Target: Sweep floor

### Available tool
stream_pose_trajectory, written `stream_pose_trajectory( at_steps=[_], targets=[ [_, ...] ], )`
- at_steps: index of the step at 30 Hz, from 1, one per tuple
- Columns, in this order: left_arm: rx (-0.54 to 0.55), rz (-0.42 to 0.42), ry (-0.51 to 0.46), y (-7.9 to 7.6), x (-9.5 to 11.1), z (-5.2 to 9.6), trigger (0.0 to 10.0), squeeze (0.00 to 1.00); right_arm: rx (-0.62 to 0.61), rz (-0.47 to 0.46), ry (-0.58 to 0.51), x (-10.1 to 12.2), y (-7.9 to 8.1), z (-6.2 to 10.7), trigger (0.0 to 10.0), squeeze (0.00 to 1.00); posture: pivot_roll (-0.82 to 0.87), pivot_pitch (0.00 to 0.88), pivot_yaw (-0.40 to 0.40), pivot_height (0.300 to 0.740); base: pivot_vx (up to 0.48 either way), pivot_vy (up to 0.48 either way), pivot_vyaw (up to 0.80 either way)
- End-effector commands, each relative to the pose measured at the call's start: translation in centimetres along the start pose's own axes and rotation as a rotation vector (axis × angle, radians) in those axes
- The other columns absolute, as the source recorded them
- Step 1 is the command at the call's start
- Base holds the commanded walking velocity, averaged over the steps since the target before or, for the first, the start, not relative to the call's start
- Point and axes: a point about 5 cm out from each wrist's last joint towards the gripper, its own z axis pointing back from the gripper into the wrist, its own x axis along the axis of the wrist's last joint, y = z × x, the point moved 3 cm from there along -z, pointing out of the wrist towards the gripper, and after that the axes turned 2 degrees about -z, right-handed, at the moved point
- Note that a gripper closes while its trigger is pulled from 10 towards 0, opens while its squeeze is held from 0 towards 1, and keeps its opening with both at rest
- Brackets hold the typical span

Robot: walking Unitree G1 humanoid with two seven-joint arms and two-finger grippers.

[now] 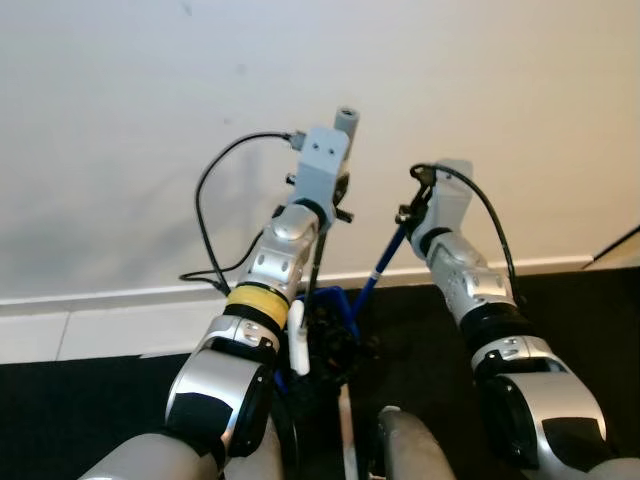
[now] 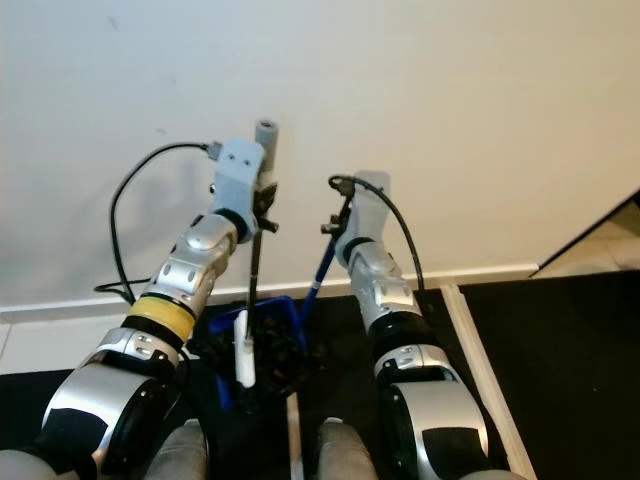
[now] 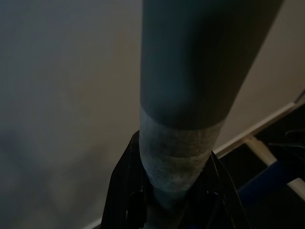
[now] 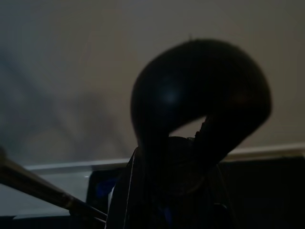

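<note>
Left pincer [image 2: 258,205] is clamped round a grey-topped, dark broom handle [image 2: 255,262] that runs down to the blue dustpan [image 2: 262,330]. In the left wrist view the handle [image 3: 183,119] sits between the black fingers [image 3: 125,191], pale band just above them.

Right pincer [image 2: 335,222] grips the top of the dustpan's blue handle; in the right wrist view a dark rounded hook-shaped end [image 4: 200,100] stands up out of the fingers. The handle slants down toward the dustpan, its lower end at the pan's rim.

Dustpan rests on dark floor [image 2: 560,350], close in front of the robot's legs and near the white skirting board [image 2: 470,272] under a plain white wall [image 2: 400,80]. Dark clumps sit in the pan; cannot tell what they are. A thin white strip [image 2: 475,345] runs across the floor to the right.

Step, by my reading: both tools in hand, pan grounded, broom head at the pan; the collecting stage. Next move likely calls for steadying the pan while the left arm draws the broom toward it in short strokes.
</note>
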Motion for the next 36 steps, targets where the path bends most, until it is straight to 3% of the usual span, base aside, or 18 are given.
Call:
stream_pose_trajectory(
  at_steps=[1, 36],
  targets=[
    [-0.012, 0.014, -0.015, -0.40, 0.35, 0.00, 10.0, 0.00, 0.012, -0.017, -0.039, 1.19, 0.31, -0.01, 10.0, 0.00, 0.08, 0.040, -0.074, 0.740, 0.000, -0.480, 0.00],
    [0.015, 0.012, 0.022, -0.43, -0.17, -0.05, 10.0, 0.00, -0.010, -0.032, -0.050, 1.60, -0.38, 0.26, 10.0, 0.00, 0.08, 0.045, -0.066, 0.740, 0.000, -0.480, 0.00]
  ],
)
